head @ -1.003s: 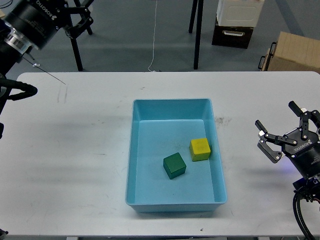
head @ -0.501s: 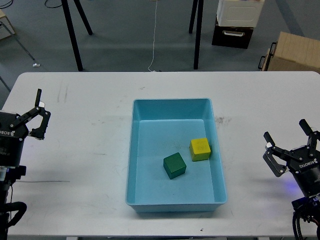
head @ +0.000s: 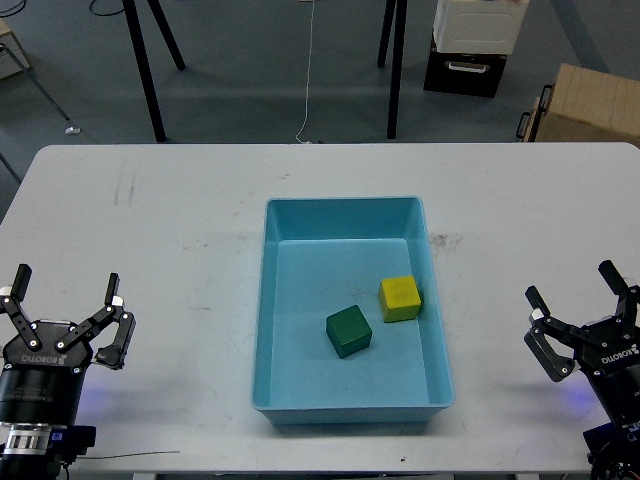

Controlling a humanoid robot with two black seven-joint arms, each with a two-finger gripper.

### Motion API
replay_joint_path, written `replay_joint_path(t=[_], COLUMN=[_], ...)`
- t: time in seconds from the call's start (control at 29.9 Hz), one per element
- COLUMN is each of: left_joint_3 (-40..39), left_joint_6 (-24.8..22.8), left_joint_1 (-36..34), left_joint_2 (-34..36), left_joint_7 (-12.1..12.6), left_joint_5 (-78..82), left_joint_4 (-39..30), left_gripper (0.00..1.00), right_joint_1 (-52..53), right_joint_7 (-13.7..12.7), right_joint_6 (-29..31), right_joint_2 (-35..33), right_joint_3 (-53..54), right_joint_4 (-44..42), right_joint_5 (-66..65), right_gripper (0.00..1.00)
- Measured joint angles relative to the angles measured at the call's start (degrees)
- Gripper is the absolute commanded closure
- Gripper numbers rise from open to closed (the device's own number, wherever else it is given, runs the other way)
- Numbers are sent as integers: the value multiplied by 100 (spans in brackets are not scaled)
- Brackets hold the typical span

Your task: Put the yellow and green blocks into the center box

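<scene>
A light blue box (head: 348, 214) sits in the middle of the white table. A green block (head: 349, 331) and a yellow block (head: 400, 298) lie side by side on its floor, close together. My left gripper (head: 64, 309) is open and empty at the table's front left, well away from the box. My right gripper (head: 581, 301) is open and empty at the front right, also apart from the box.
The white table (head: 170, 240) spreads around the box. Beyond its far edge stand black tripod legs (head: 397, 65), a dark crate with a white container (head: 472, 45) and a cardboard box (head: 590, 105) on the floor.
My left arm has dropped from the upper left down to the table's front left corner. My right gripper has sunk slightly lower at the front right. The blocks have not moved.
</scene>
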Motion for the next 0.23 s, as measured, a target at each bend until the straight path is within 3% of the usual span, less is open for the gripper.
replay_joint_path(t=[0.23], left_joint_3=[19], left_joint_6=[0], left_joint_1=[0], left_joint_2=[0], left_joint_7=[0], left_joint_5=[-2], left_joint_4=[0], left_gripper=[0], right_joint_1=[-33], right_joint_7=[-9], right_joint_6=[0], right_joint_2=[1], right_joint_3=[-3], right_joint_4=[15], right_joint_5=[-22], right_gripper=[0])
